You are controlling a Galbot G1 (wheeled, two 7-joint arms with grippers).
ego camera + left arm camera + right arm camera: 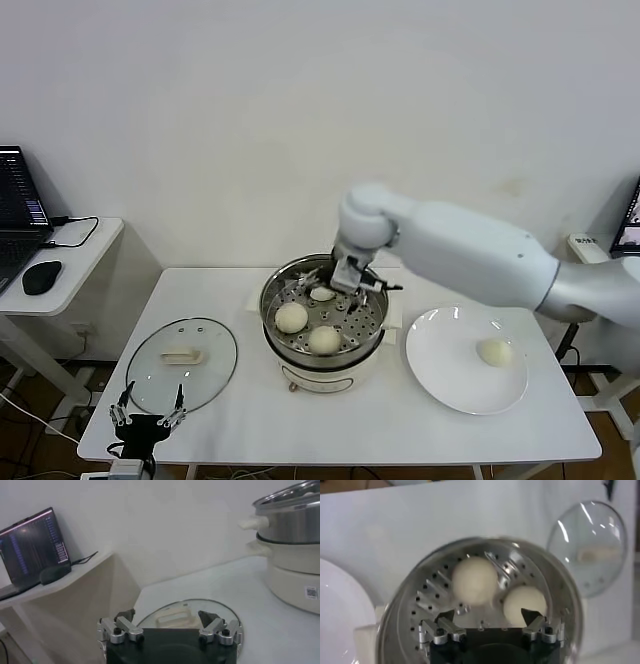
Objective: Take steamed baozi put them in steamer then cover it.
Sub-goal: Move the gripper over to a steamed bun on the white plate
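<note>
Head view: the right gripper (352, 287) hangs over the rear of the steamer (372, 322), which stands at the middle of the tabletop (330, 415). Its jaws stand wide and hold nothing. Three steamed baozi are on the perforated tray: one at the back (322, 294) just beside the fingers, one toward the lid side (291, 317), one at the front (323, 340). A fourth baozi (494, 351) lies on the white plate (448, 385) toward the right edge. The glass lid (182, 363) lies flat near the front left corner, with the left gripper (147, 417) parked just in front of it, jaws wide and empty.

Judgement: the third bun is released; the step in hand is clearing the pot. To do it well, the right gripper should rise straight up before swinging toward the plate, so the fingers (442, 627) do not brush the rear bun or the steel rim. The last bun should be set in the vacant right side of the tray.
</note>
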